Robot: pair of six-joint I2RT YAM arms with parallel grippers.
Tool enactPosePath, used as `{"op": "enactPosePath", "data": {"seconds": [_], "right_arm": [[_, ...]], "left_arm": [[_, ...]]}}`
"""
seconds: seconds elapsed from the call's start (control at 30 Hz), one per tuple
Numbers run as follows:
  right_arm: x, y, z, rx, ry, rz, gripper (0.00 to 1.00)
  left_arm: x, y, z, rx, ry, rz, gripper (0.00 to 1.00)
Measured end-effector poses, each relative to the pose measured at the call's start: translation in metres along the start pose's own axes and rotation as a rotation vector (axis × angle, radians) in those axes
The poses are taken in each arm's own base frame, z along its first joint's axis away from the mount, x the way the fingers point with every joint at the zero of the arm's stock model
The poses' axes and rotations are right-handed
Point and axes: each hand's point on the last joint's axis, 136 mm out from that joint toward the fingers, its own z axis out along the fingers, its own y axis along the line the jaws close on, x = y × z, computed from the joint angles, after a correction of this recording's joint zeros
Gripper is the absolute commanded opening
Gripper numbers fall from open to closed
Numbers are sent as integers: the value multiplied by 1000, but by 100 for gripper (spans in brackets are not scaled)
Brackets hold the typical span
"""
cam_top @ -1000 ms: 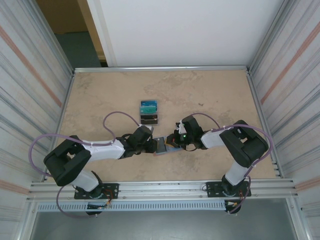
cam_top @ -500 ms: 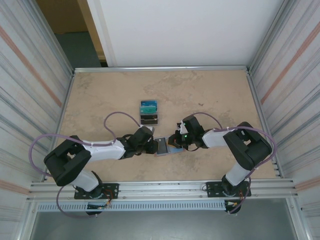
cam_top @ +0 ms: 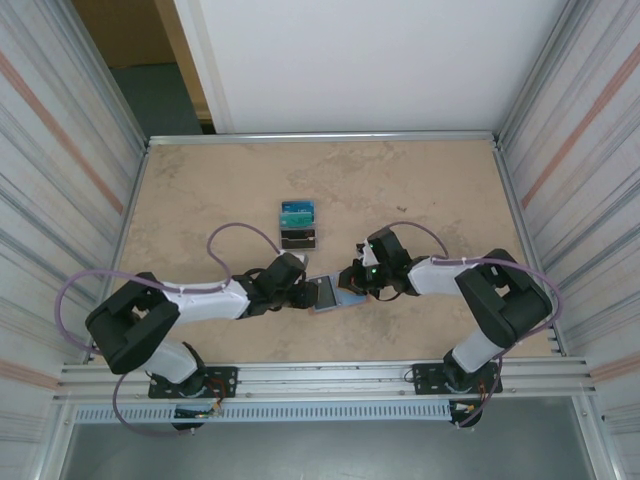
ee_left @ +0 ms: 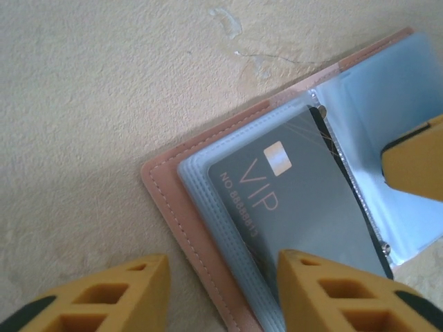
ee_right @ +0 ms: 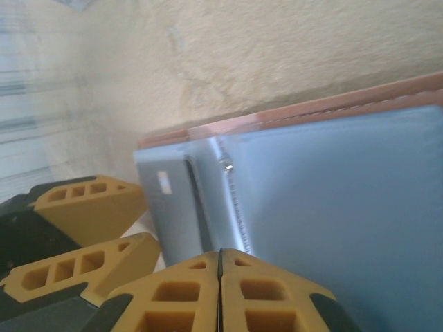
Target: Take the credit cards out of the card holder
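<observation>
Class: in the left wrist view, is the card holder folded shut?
No, the card holder lies open with a card face up inside.

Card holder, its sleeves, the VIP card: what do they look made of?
Card holder: salmon leather or faux leather, can't tell which; matte, with a stitched edge.
Sleeves: thin clear plastic, bluish, slightly glossy, with ribbed welded seams along the edges.
Card: probably rigid plastic, grey-teal, smooth, with printed VIP lettering and a pale chip-like square.
</observation>
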Motion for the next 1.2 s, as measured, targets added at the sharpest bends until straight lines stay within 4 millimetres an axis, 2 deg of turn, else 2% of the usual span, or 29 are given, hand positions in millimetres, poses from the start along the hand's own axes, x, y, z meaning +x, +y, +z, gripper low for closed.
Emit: {"op": "enactPosePath", "data": {"seconds": [0.23,0.47,0.9,1.2], "right_arm": [[5,7,-4,-1,3,-30,17],[9,6,-3,8,14,-39,22],[11,-3,9,19,39,-28,22],[8,5,12,-13,46,-40,21]], "left_arm": [[-9,2,-13,-21,-39,12,50],[-7,9,-14,-63,-26,27,46],[2,13,-2,-85,28,45,45],[0,12,0,-91,34,47,42]]}}
